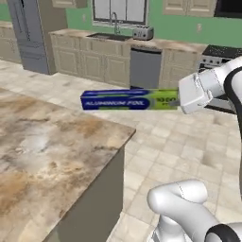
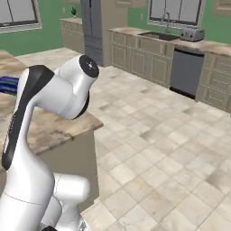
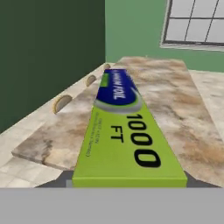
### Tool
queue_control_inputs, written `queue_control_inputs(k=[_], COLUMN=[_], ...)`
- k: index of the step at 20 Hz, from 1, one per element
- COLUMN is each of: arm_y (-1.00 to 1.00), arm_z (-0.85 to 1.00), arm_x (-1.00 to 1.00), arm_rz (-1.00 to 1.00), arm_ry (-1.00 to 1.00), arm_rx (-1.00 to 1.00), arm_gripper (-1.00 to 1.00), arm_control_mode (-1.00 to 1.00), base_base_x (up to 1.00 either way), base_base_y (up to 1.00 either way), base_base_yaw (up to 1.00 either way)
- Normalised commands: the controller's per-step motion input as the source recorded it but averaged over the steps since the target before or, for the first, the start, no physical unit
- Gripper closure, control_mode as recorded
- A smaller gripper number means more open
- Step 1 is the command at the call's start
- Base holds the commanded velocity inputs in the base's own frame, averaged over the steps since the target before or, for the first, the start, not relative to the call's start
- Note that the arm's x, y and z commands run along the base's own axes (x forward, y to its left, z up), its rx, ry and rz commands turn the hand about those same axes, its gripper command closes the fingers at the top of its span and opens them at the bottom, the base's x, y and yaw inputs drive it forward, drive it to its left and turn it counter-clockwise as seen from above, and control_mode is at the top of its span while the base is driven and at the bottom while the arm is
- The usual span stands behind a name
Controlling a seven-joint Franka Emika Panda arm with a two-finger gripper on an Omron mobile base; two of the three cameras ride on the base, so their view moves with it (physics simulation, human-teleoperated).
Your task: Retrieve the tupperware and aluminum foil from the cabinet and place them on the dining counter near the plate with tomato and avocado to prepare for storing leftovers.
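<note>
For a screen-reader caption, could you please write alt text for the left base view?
A white robot arm's tool holds the aluminum foil level by its green end, in the air beyond the corner of the dining counter. Behind, across a tiled floor, stand beige base cabinets, a sink, a toaster and a dishwasher.

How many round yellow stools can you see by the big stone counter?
3, along the left edge of the dining counter: nearest stool, middle, far. The counter may hide more.
</note>
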Motion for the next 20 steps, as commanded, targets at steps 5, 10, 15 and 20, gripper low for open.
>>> queue_control_inputs(k=[5,10,15,20], arm_y=[0.00,0.00,0.00,0.00], arm_z=[0.00,0.00,0.00,0.00], arm_x=[0.00,0.00,0.00,0.00], arm_rz=[0.00,0.00,0.00,0.00], arm_ry=[0.00,0.00,0.00,0.00], arm_rx=[0.00,0.00,0.00,0.00], arm_gripper=[1.00,1.00,1.00,1.00], arm_control_mode=[1.00,1.00,1.00,1.00], base_base_x=[-0.43,-0.15,0.00,0.12], base_base_y=[-0.10,0.17,0.78,0.98], base_base_yaw=[0.72,0.65,0.48,0.39])
